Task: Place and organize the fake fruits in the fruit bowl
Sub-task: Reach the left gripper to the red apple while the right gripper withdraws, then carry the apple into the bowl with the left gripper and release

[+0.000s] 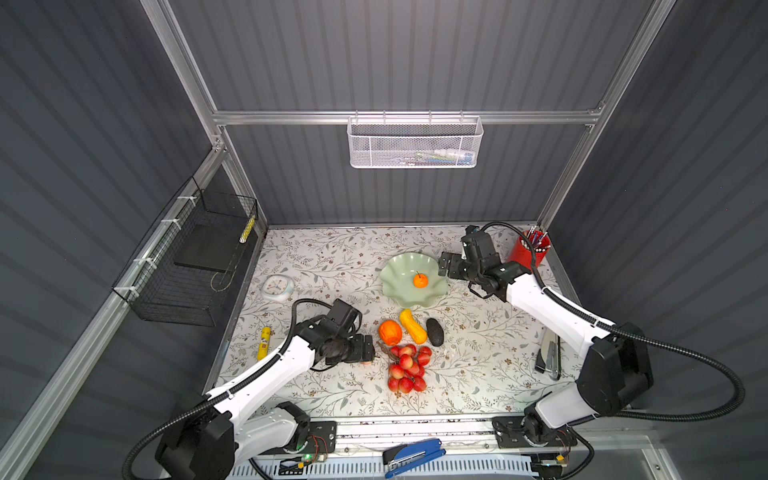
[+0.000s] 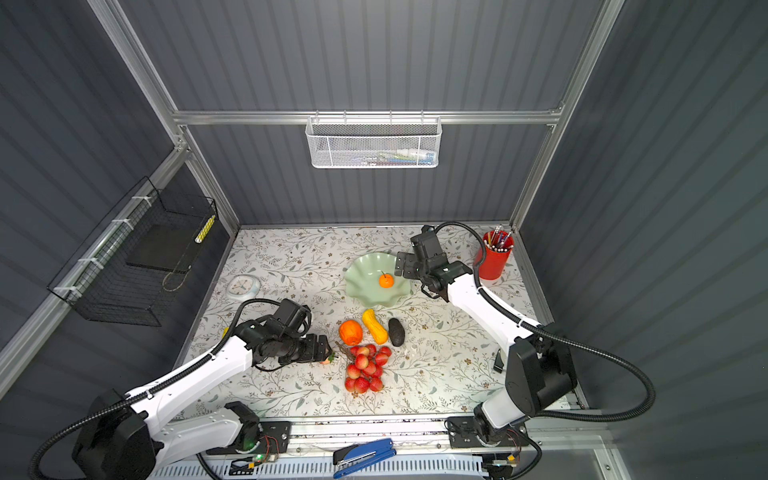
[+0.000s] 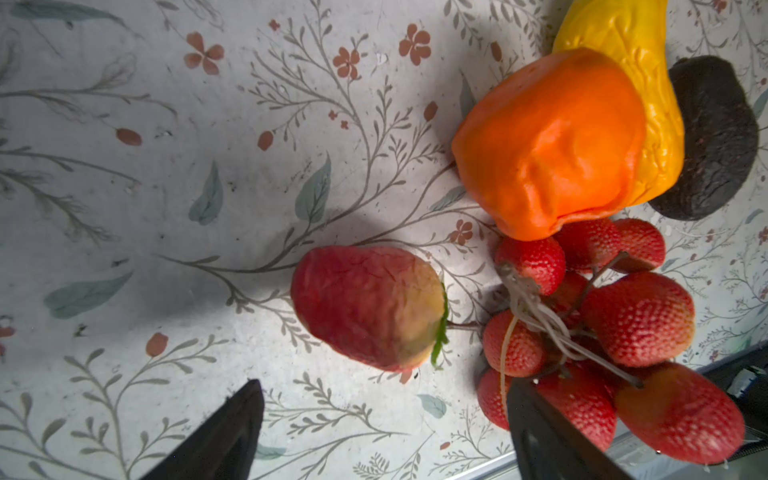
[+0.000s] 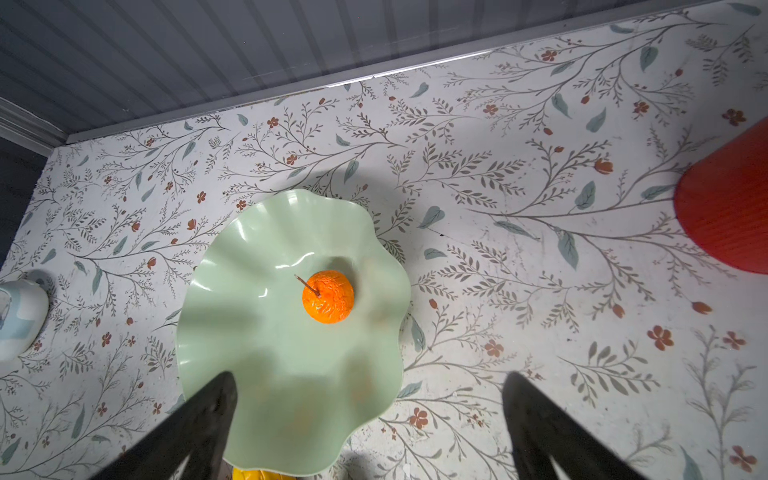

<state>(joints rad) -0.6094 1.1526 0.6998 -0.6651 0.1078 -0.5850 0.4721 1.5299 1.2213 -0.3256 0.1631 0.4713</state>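
White-faced, the small clock (image 1: 277,287) sits at the left of the floral table (image 1: 324,257). Nearer the front we see a yellow tube (image 1: 264,343) lying beside the left arm.

The left tool (image 3: 382,384) hangs low over the table with its fingers spread wide, gripping nothing. In the left wrist view the red strawberry (image 3: 368,307) lies on its side on the table just beyond the fingertips. Neither finger touches it, and its green cap is turned toward the bunch of red berries (image 1: 407,368). In both top views that tool nearly hides the strawberry.

Just right of it we find three fruits close together in a row: the larger orange-red round fruit (image 1: 390,332), the yellow-orange ridged oblong (image 1: 412,327) and the dark avocado (image 1: 435,332). The berries lie in front of them, close against the round fruit.

Behind the row stands the fruit bowl (image 1: 395,274), mint green with a wavy rim. It holds the small orange (image 1: 420,281) near its middle, stem up.

The right tool (image 4: 370,376) hovers at the bowl's right rim, its fingers wide apart and empty. In the right wrist view we see one finger over the bowl's edge and the other over bare table.

At the back right corner stands a red pen cup (image 1: 530,251) with pens in it.
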